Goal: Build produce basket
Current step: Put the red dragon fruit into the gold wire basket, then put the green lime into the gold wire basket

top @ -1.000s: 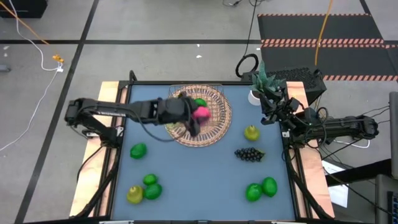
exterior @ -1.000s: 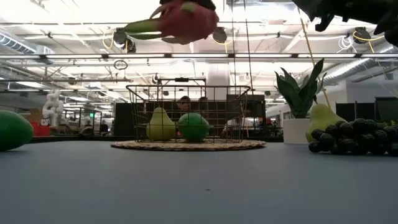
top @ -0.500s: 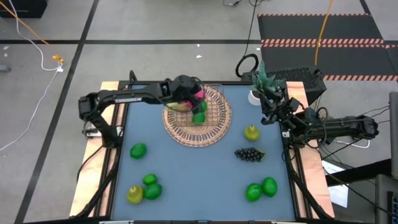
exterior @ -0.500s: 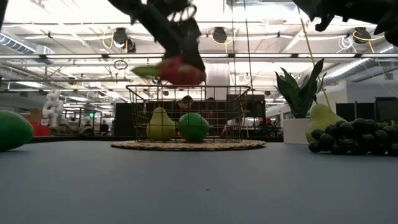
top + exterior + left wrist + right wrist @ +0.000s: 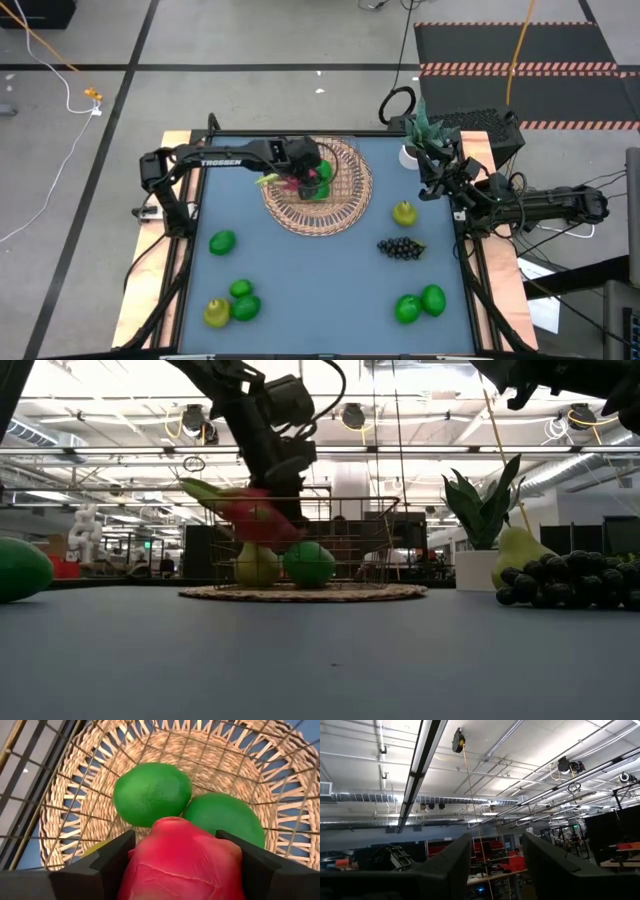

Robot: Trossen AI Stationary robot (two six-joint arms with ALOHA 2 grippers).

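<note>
The wire basket on a round tan wicker mat stands at the far middle of the table. In it lie two round green fruits (image 5: 152,792) (image 5: 225,815) and a yellow-green pear (image 5: 257,565). My left gripper (image 5: 306,176) is over the basket's left part, shut on the pink dragon fruit (image 5: 250,515). My right gripper (image 5: 496,850) is open and empty, raised at the table's right edge near the potted plant (image 5: 425,130). My left gripper pinches the dragon fruit's pink body (image 5: 150,865) between its two fingers (image 5: 112,857), one on each side. The fingers slant down from above and from the table's left. The fruit hangs at the height of the basket's rim, just above the fruits; its green tip (image 5: 200,490) points to the table's left.
On the table outside the basket lie a pear (image 5: 405,212) and a grape bunch (image 5: 400,248) at the right, two green fruits (image 5: 420,304) at the near right, and several green fruits and a pear (image 5: 216,313) at the near left. A white pot (image 5: 410,155) stands far right.
My left gripper has gone down with the dragon fruit, from high above the table to the height of the basket's rim, tipping as it went. It stays shut on the fruit. The fruits in the basket have not moved.
</note>
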